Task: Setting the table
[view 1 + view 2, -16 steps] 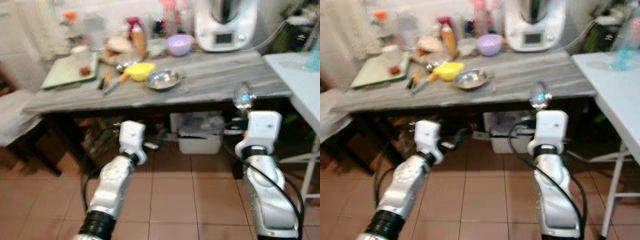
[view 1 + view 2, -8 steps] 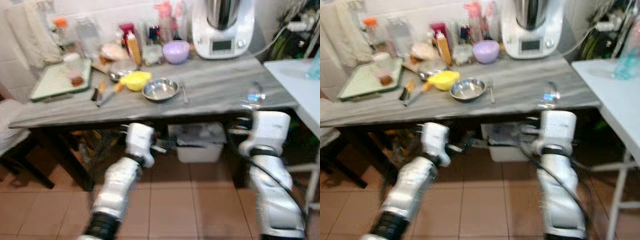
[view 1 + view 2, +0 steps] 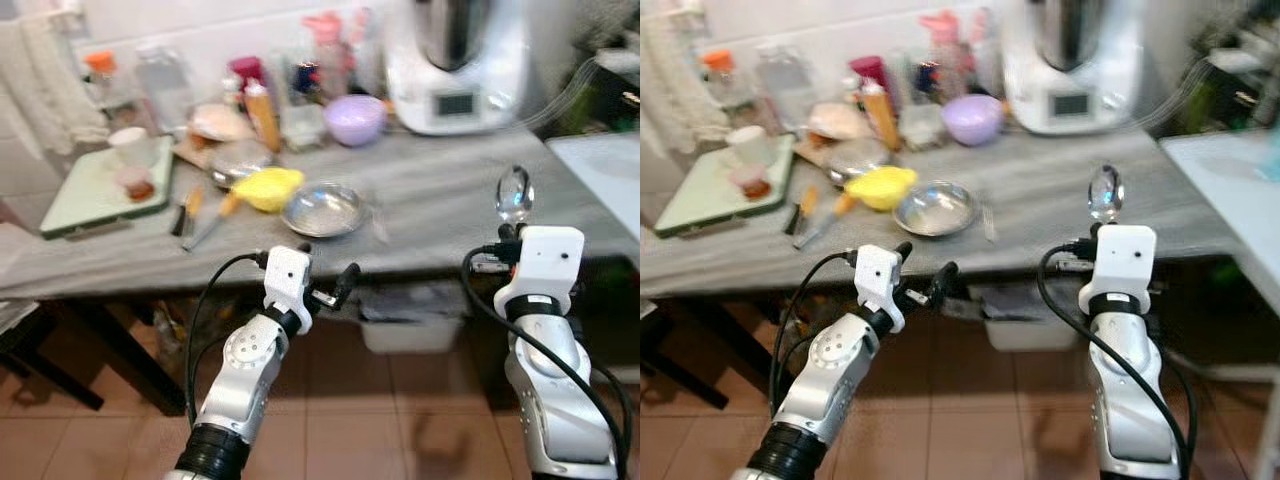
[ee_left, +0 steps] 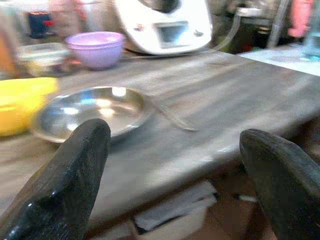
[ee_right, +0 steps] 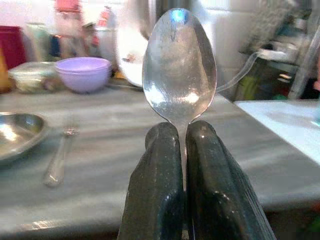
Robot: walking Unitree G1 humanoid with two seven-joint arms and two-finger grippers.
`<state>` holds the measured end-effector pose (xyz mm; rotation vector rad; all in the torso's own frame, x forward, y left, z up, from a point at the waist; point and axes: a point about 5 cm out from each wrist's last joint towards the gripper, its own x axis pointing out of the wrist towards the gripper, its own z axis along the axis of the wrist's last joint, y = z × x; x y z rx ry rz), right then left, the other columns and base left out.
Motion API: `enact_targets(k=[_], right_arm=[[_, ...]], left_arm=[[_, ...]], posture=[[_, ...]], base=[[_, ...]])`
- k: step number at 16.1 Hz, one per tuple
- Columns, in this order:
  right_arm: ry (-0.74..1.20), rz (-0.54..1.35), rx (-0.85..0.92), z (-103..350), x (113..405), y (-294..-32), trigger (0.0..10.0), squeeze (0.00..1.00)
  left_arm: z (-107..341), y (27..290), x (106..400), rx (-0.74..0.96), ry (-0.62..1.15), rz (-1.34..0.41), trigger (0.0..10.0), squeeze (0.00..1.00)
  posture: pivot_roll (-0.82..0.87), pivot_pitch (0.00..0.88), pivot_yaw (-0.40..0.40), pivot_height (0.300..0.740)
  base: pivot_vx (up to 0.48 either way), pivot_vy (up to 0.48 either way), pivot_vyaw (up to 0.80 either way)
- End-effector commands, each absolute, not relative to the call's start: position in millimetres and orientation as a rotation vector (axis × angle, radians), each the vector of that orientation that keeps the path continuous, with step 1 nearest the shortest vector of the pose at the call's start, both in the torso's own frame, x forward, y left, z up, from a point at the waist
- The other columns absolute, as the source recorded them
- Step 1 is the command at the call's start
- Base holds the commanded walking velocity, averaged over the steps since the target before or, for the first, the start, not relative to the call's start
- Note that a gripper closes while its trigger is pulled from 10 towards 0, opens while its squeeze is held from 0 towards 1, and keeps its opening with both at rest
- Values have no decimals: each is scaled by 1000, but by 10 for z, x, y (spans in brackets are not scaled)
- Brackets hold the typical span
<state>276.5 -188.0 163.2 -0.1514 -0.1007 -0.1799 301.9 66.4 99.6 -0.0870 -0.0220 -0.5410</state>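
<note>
A steel spoon (image 5: 179, 65) stands upright with its bowl up, and my right gripper (image 5: 182, 165) is shut on its handle. In the eye views the spoon (image 3: 514, 192) rises above my right wrist, in front of the grey table's (image 3: 450, 180) near edge. On the table lie a shallow steel plate (image 3: 323, 208) and a fork (image 3: 987, 222) just to its right. My left gripper (image 3: 326, 264) is open and holds nothing. It hovers at the table's front edge, below the plate (image 4: 90, 110).
Behind the plate are a yellow bowl (image 3: 265, 188), a purple bowl (image 3: 355, 118), bottles and a white kitchen appliance (image 3: 458, 60). A green board (image 3: 95, 190) with a cup lies far left, and knives (image 3: 190, 210) are beside it. A white table (image 3: 610, 170) stands at right. A plastic box (image 3: 420, 320) sits under the table.
The camera has come nearer the table and the picture has shifted. Both arms only look higher against the table's front edge. The spoon stays in my right gripper.
</note>
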Motion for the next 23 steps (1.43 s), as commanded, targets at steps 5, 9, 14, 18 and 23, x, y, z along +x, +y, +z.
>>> enact_targets(k=[5,9,14,18,23], right_arm=[[-121,-155,-149,1674,2769,-1806,10000,0],[-122,-161,-152,1669,2765,-1813,10000,0],[-117,-165,-149,1653,2751,-1809,10000,0],[-108,-174,-142,1634,2729,-1819,10000,0],[-72,-196,-138,1570,2674,-1860,10000,0]], left_arm=[[1009,749,3046,-73,-23,-517,10000,0],[997,761,3039,-67,-17,-518,10000,0],[1075,814,2959,-69,-52,-577,10000,0],[1126,874,2805,-15,-68,-726,10000,0],[1197,1103,2626,21,-32,-878,10000,0]], posture=[[-233,0,124,740],[-230,0,126,740],[-224,0,129,740],[-220,0,129,740],[-203,11,134,740]], base=[[463,0,0],[469,0,0],[237,0,0],[0,0,0],[0,0,0]])
